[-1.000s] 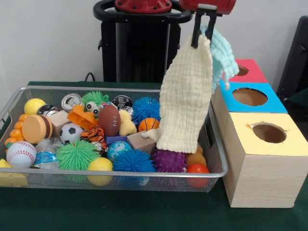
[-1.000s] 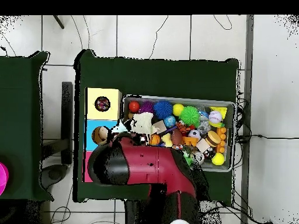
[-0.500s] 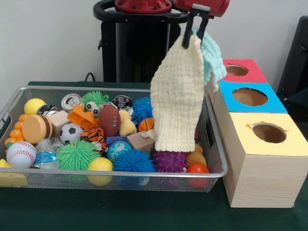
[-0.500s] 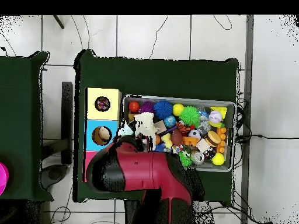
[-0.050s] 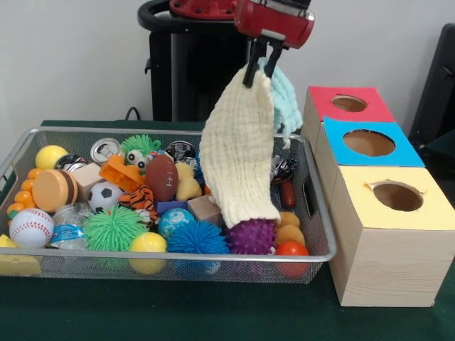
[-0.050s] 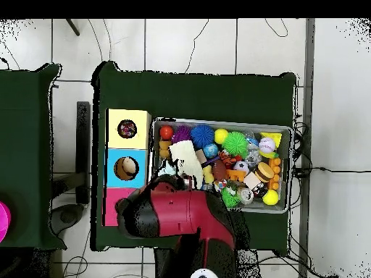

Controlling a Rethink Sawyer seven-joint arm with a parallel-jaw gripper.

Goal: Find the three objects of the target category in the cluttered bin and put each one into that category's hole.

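Front view shows the tool (image 5: 256, 67) pinched shut on a cream cloth (image 5: 238, 153) and a pale blue cloth (image 5: 286, 103), both hanging above the wire bin (image 5: 320, 213), the cream one's hem brushing the purple spiky ball (image 5: 250, 236). At three o'clock from the bin stand the red-topped box (image 5: 348, 104), blue-topped box (image 5: 368, 142) and yellow-topped box (image 5: 394, 197).

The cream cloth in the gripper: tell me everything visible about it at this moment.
The cream cloth is a pale yellow, waffle-textured fabric that looks soft and absorbent. The gripper pinches its top corner, together with a light blue cloth that hangs behind it. It hangs lengthwise over the wire bin, widening downward, and its lower edge drapes onto the toys, touching the purple spiky ball. In the overhead view it shows as a pale patch at the bin's end nearest the boxes.
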